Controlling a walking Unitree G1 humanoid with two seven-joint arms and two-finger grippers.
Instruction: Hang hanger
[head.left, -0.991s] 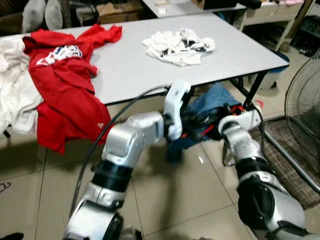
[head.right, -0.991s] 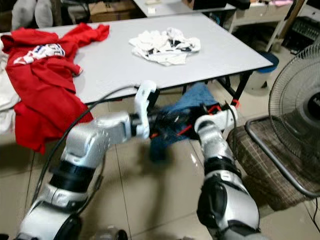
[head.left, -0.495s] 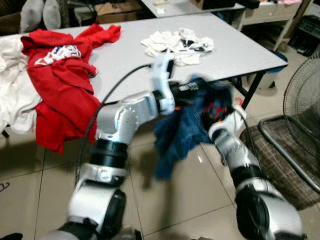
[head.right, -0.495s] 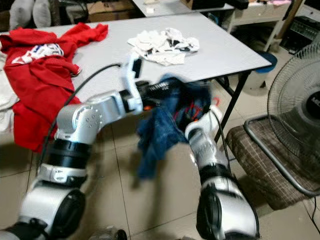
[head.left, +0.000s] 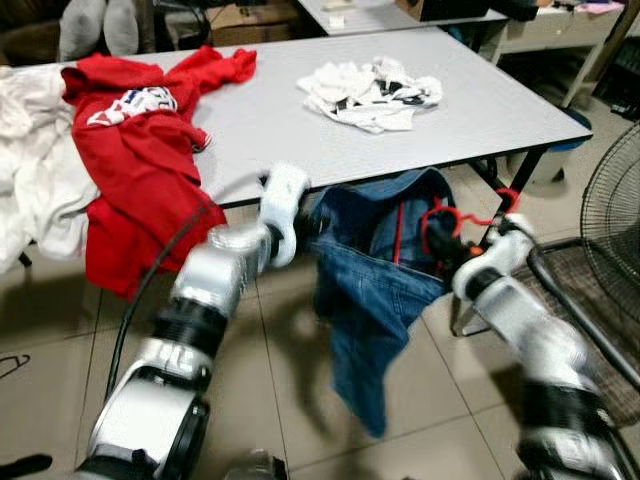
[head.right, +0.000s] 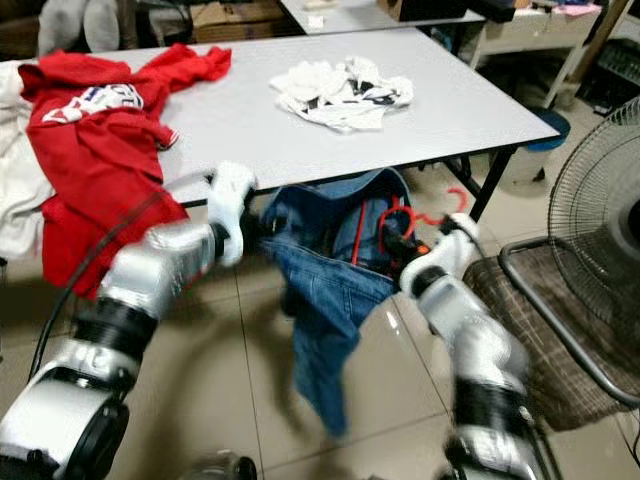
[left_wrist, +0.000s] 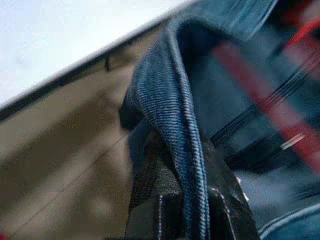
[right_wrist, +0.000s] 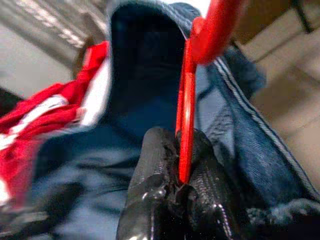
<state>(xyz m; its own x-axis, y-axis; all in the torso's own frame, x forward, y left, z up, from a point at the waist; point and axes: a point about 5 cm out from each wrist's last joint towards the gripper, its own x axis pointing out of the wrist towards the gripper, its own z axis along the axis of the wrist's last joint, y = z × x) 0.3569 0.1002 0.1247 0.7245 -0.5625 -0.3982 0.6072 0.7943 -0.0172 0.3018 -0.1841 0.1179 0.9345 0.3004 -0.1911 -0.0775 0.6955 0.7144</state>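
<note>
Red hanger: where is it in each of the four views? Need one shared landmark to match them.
Left eye: hanger right of centre, hook up, beside the jeans, just ahead of the right arm.
Right eye: hanger centre-right, below the table edge.
Left wrist: blurred red streak inside the denim, likely the hanger.
Right wrist: red bar clamped in the right pincer.
Shared landmark: the jeans.
</note>
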